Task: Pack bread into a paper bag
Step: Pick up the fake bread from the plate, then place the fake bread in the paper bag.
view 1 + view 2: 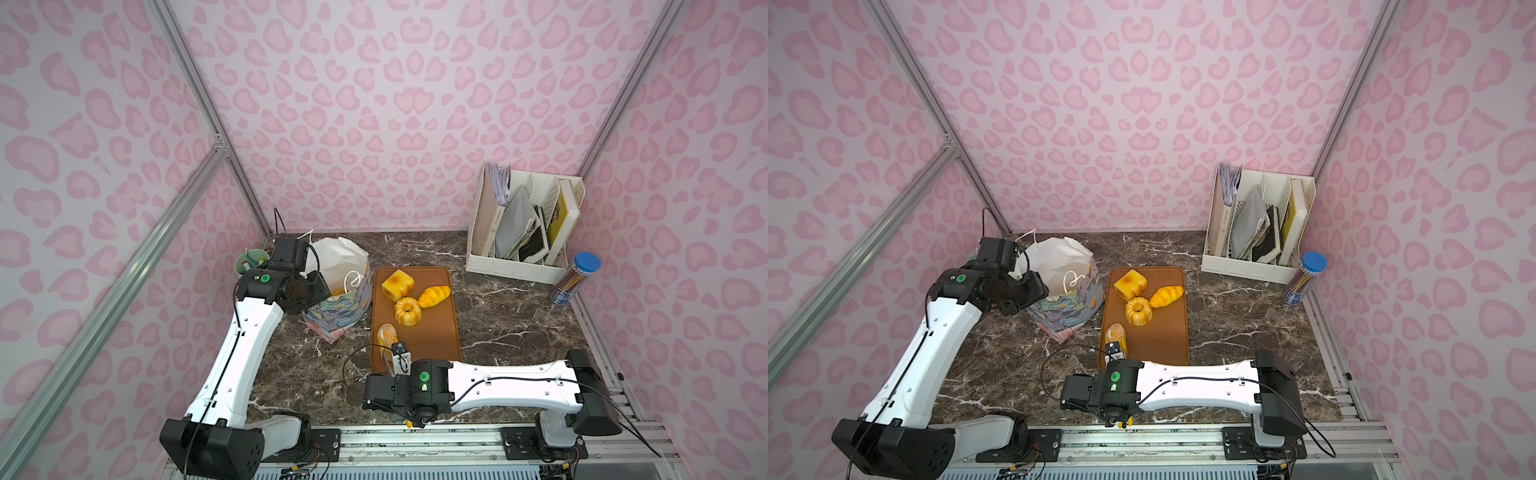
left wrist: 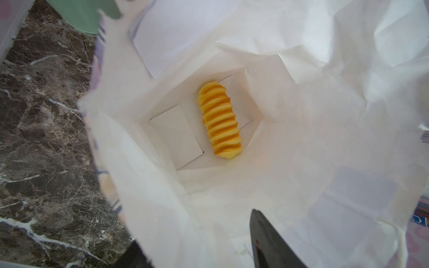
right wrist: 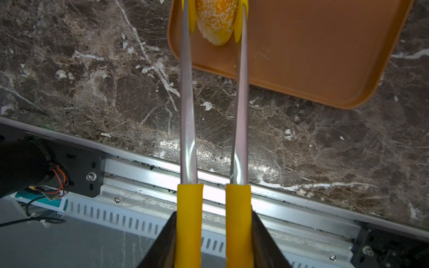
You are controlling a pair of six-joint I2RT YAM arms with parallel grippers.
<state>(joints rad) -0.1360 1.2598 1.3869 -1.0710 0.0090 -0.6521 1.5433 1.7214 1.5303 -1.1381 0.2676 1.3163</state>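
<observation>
Bun [image 3: 217, 20], sprinkle-topped, glossy, between tongs [image 3: 188, 116]; right gripper [image 3: 212, 234] pinching tongs; left gripper [image 2: 195, 229] spread.

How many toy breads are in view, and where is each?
5. On the brown tray: square loaf, croissant, ring-shaped bun and sprinkle-topped bun, the last between the tips of the tongs. The ridged spiral roll lies inside the paper bag. None seems hidden.

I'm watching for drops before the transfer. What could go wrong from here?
The tongs flank just the near end of the sprinkled bun on the tray, so it may pivot or slip out when lifted. The bag has a crumpled, uneven mouth, so the sprinkled bun could catch its rim and drop outside.
</observation>
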